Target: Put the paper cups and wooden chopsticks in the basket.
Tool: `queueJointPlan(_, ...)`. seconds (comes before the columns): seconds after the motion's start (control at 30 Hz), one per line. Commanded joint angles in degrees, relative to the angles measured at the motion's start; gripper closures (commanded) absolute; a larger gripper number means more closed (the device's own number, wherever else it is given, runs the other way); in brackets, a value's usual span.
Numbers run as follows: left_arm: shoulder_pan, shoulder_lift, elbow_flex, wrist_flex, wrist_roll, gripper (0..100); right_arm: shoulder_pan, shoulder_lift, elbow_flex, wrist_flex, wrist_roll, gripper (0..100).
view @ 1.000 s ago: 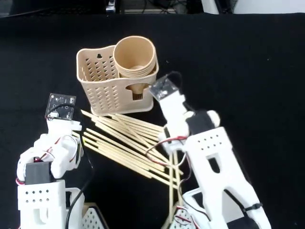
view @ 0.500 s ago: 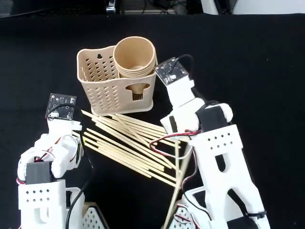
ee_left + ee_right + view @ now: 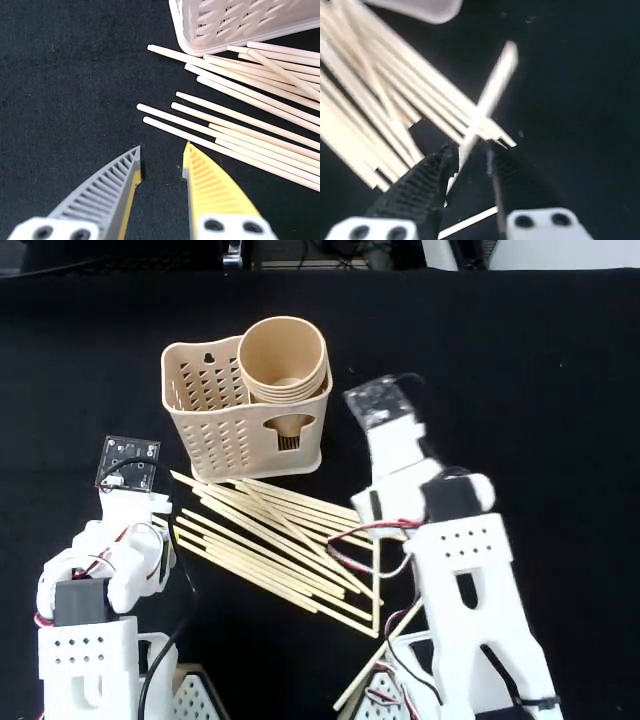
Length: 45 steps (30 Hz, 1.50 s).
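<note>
The beige slotted basket [image 3: 225, 430] stands at the back of the black table, with a stack of paper cups [image 3: 285, 360] inside its right end. Several wooden chopsticks [image 3: 270, 535] lie fanned in front of it. My right gripper [image 3: 468, 149] hangs over the right end of the pile, opening around one chopstick [image 3: 490, 95] that slants up between its black fingers. In the high view another stick [image 3: 385, 665] pokes out beside the right arm's base. My left gripper [image 3: 161, 147] is open, low over the cloth just short of the chopsticks' left tips [image 3: 150, 112].
The basket's corner [image 3: 200, 35] is close beyond the left gripper. Both arm bases [image 3: 85, 640] take up the front of the table. Black cloth is bare to the right of the right arm and behind the basket.
The right arm has swung to the right, away from the basket, and the chopstick beside its base has tilted from upright to slanted. The left arm has kept still.
</note>
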Motion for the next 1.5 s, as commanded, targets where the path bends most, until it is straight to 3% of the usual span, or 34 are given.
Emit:
queueJointPlan(0.0,-0.22,-0.62,-0.22,-1.05,0.62,85,4.4,-1.27,-0.48,-1.67,1.93,83.5)
queueJointPlan(0.2,-0.13,-0.62,-0.22,-1.05,0.44,85,9.85,-1.27,-0.84,-1.05,4.57,82.8)
queueJointPlan(0.4,-0.13,-0.62,-0.31,-1.05,0.26,85,11.08,-1.1,0.92,7.91,9.41,82.8)
queueJointPlan(0.6,-0.13,-0.62,-0.13,-1.05,0.53,85,12.48,-0.84,11.82,5.27,14.95,82.5)
queueJointPlan(0.83,-0.13,-0.62,-0.22,-1.05,0.53,85,16.53,-0.84,22.02,-6.07,8.97,82.5)
queueJointPlan(1.1,-0.13,-0.62,-0.13,-1.05,0.53,85,20.22,-0.75,23.25,-6.86,5.71,75.6)
queueJointPlan(1.47,-0.13,-0.62,-0.22,-1.05,0.62,85,23.91,-0.75,25.8,-12.31,1.49,75.5)
